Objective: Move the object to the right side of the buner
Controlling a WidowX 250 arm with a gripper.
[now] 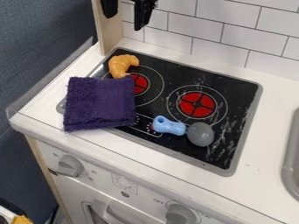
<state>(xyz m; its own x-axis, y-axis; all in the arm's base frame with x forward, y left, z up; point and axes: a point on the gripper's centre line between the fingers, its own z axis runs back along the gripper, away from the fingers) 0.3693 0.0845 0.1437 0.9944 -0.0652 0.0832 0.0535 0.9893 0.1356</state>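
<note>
At the top edge of the camera view, my gripper (123,21) hangs over the back left of the stove, open, its two black fingers apart with nothing between them. Below it, an orange croissant-shaped toy (121,64) lies at the back left of the black stove top (169,74), partly over the left burner (140,84). A folded purple cloth (99,104) covers the stove's front left part and its edge. In front of the right burner (196,105) lies a toy utensil (199,134) with a blue handle and a rounded grey head.
White counter (264,144) surrounds the stove, with a grey sink (290,166) at the right edge. A white tiled wall (234,39) rises behind, and a wooden post (111,37) stands at the back left. Grey knobs (71,166) are on the front panel.
</note>
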